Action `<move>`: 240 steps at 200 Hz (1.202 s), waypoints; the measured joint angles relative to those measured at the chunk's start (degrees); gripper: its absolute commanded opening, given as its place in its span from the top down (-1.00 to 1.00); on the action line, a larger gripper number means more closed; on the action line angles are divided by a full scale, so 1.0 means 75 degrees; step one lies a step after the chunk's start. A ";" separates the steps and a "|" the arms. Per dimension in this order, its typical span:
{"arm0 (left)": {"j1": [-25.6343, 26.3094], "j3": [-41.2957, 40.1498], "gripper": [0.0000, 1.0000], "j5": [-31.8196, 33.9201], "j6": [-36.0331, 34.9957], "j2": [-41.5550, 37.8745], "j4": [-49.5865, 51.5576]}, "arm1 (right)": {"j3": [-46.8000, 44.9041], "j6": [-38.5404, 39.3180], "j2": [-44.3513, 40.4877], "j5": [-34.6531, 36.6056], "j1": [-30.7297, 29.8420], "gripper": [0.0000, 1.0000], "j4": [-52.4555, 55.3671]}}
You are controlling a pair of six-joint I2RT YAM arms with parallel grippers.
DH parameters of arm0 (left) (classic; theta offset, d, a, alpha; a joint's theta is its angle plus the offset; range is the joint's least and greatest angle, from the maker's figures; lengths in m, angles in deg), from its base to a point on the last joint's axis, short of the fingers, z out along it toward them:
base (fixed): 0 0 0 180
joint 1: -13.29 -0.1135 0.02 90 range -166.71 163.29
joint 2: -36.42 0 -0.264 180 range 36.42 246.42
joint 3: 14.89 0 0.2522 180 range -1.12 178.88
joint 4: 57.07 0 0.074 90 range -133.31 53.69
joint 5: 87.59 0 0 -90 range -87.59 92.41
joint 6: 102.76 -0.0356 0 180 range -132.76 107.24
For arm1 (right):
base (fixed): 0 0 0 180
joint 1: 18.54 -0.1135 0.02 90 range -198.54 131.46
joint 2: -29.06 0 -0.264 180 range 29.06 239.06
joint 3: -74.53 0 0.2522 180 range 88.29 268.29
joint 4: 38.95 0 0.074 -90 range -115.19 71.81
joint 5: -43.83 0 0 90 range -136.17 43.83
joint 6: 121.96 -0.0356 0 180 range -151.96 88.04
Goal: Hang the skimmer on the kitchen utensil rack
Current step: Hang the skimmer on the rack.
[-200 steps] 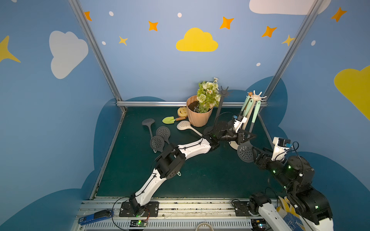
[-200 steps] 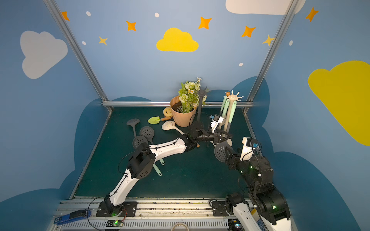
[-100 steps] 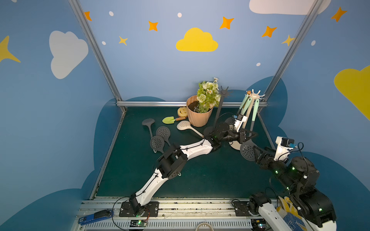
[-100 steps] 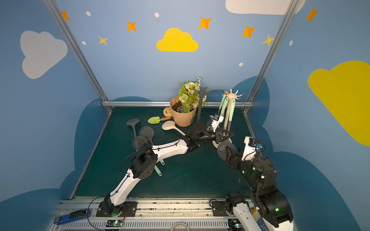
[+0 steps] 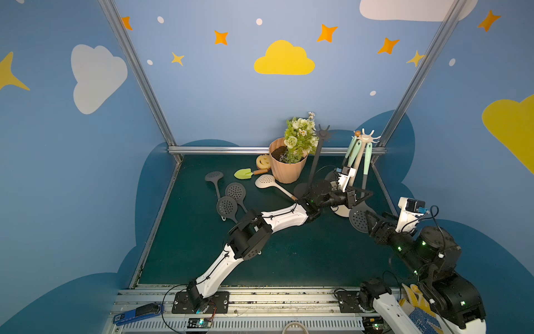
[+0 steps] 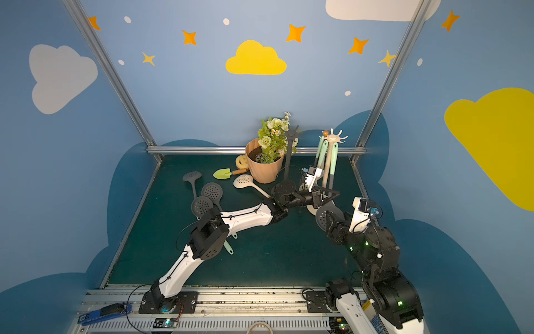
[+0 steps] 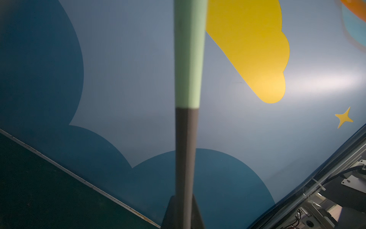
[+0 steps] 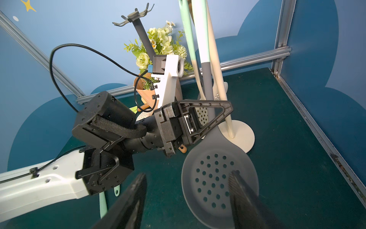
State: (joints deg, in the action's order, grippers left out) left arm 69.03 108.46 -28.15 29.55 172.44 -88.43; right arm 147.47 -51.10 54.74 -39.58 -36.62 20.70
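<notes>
Far left of the mat: 3 spare grey skimmers lie flat, well apart from the work. Next come a green trowel, a yellow sponge, a pale skimmer and a flower pot. None of them is in the way.

Centre: dark rack, hooks bare, base just beside the left arm's wrist.

Right of it: cream rack near the back corner, with 2 other utensils hanging on the side toward the pot. The skimmer stands upright against this rack, mint handle up at the crown, grey perforated head low by the base disc. The crown is too small to tell whether the loop sits over a hook.

Left gripper: clamped tight on the skimmer's grey neck, just above the perforated head. The left wrist view shows the shaft running straight up from between the fingers.

Right gripper: jaws wide, holding nothing. 1 finger sits in front of the head's face, the other off to its side. Contact unclear.

Handling, as judged:
- Light tool with a stiff shaft.
- The head looks like soft silicone, likely to flex or slide if pinched, so the neck is the better hold.
- The 2 hung utensils crowd the crown, and the left wrist camera mount sits close to their handles.
- A bump could swing them or rock the rack.
</notes>
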 measured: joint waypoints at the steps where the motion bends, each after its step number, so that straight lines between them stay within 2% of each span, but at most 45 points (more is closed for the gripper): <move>1: 0.0000 0.0000 0.93 0.0006 0.0006 0.0000 -0.0003 | 0.0000 0.0000 0.0000 0.0003 0.0000 -0.29 0.0000; 115: 0.0041 0.0178 0.93 0.0204 0.0213 0.0221 -0.0017 | 0.0105 -0.0052 0.0114 0.0061 0.0000 -0.33 0.0015; 198: 0.0023 0.0408 0.31 0.0242 0.0230 0.0239 0.1638 | 0.0169 -0.0044 0.0198 0.0058 0.0000 -0.36 0.0038; 224: -0.0038 0.0414 0.06 0.0315 0.0251 0.0239 0.2092 | 0.0236 -0.0038 0.0245 0.0055 0.0000 -0.39 0.0029; 240: -0.0079 0.0414 -0.18 0.0335 0.0265 0.0239 0.2463 | 0.0239 -0.0015 0.0303 0.0052 0.0000 -0.41 0.0029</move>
State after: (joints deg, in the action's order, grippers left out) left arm 68.44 111.56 -25.64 31.54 174.23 -69.96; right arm 149.26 -51.20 57.01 -39.19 -36.62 20.92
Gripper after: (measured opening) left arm 0.513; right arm 0.700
